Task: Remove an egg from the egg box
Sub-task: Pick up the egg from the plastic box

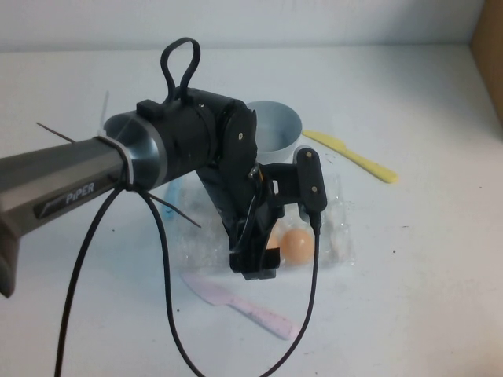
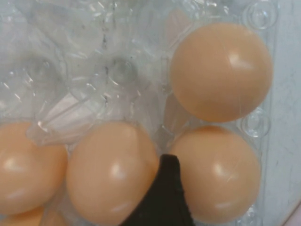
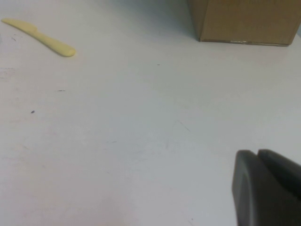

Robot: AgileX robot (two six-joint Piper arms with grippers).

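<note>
Left arm reaches over the middle of the table, its left gripper (image 1: 263,255) lowered into the egg box (image 1: 339,206). The jaws stand wide apart with an egg between them; in the left wrist view one dark fingertip (image 2: 164,197) sits down between two eggs, touching or nearly touching them, which cannot be told.

The egg box lies near the table's centre, just in front of the grey bowl (image 1: 277,124). The egg (image 1: 298,244) is seen from above in a cup on the box's near side, just beside the gripper. The wrist view shows four eggs seated in their cups, a fifth barely showing at the edge.

A yellow knife (image 1: 351,155) lies toward the far right of the table; a pink knife (image 1: 240,304) lies at the near edge of the box.

Right gripper (image 3: 268,190) sits low over bare table, well apart from the box; its fingers appear pressed together, holding nothing. A cardboard box (image 3: 244,21) stands at the table's far right.
</note>
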